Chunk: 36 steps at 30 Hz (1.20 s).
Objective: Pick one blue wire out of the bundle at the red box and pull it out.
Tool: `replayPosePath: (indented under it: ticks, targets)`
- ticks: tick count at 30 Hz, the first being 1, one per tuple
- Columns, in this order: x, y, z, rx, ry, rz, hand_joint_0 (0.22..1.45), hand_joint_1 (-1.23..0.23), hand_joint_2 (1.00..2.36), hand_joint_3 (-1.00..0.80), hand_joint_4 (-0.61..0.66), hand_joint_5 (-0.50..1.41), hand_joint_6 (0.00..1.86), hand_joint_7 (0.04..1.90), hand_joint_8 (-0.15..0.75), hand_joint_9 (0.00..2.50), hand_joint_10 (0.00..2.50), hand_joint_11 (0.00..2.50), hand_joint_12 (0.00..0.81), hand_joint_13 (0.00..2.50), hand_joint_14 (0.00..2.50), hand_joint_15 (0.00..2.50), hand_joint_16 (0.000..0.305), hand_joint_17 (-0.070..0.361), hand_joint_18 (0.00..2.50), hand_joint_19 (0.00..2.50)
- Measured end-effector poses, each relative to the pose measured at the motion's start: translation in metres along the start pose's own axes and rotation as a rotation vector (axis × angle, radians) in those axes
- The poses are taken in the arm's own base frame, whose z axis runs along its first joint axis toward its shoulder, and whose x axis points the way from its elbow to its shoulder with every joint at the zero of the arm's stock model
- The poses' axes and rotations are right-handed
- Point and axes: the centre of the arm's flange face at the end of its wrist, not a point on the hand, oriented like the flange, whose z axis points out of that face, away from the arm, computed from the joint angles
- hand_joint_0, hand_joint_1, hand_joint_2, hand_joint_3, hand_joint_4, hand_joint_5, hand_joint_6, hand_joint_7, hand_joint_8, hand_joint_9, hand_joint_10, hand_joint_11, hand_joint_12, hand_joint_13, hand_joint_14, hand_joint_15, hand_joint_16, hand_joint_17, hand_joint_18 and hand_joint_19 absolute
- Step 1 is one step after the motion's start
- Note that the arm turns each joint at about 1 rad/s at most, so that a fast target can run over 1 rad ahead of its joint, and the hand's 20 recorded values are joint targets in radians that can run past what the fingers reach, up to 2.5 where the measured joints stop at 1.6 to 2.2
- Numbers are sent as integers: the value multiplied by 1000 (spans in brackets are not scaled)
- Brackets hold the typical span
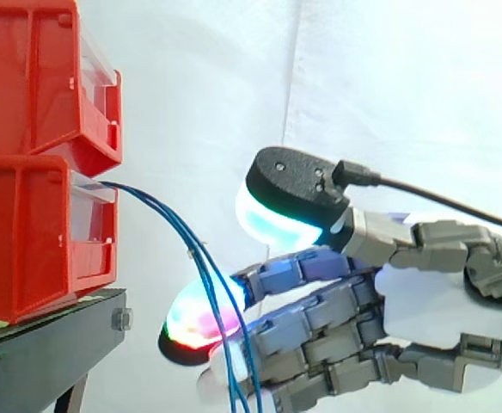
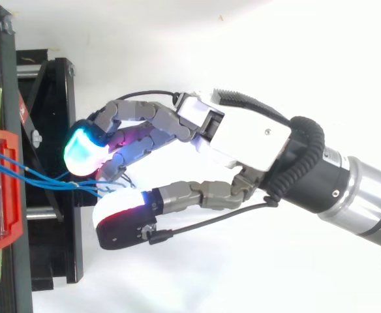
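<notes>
While the wires (image 1: 161, 211) hung from the box (image 1: 27, 241), stage: early. The reach was judged made, and no grasp was seen yet.
Wires: a few blue strands were seen leaving the front of the box, sagging down and away across the fingertips (image 1: 195, 320).
Hand (image 1: 419, 301): held unclenched, with fingers loosely bent and the thumb (image 1: 290, 185) set well apart from them. Nothing was clamped, as far as could be seen.
Done: the hand was found at the bundle. From above, the wires (image 2: 40, 179) were seen running in between thumb and fingers.
Left: one strand was to be singled out, pinched and drawn from the box.
Hidden: the strands' lower ends were cut off at the side view's bottom edge. Whether they touched the fingertips or only passed in front could not be settled. Their number was hard to make out.
</notes>
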Motion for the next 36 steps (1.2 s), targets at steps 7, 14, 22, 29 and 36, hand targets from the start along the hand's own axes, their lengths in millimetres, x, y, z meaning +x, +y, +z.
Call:
replayPosePath:
  ticks: [7, 14, 22, 29, 36]
  targets:
    - [16, -11, 3, -10, 8, 55, 556, -646, 1004, -453, 383, -101, 503, 1056, 328, 951, 11, 409, 419, 737, 12, 312, 57, 128, 685, 443]
    - [13, -12, 5, -12, 9, 105, 565, -650, 1006, -418, 328, -100, 503, 1140, 327, 945, 12, 425, 416, 739, 12, 314, 56, 127, 687, 443]
    - [13, -2, 13, -28, 8, 147, 577, -667, 1009, -385, 290, -92, 500, 1266, 331, 944, 12, 434, 417, 747, 12, 314, 56, 126, 694, 447]
    - [7, 3, 17, -32, 24, 163, 597, -712, 1015, -268, 225, -156, 742, 997, 334, 914, 15, 508, 419, 754, 12, 322, 57, 127, 710, 453]
    - [0, 8, 18, -25, 24, 157, 600, -720, 1019, -219, 211, -181, 812, 931, 341, 895, 14, 558, 419, 757, 13, 338, 57, 128, 731, 457]
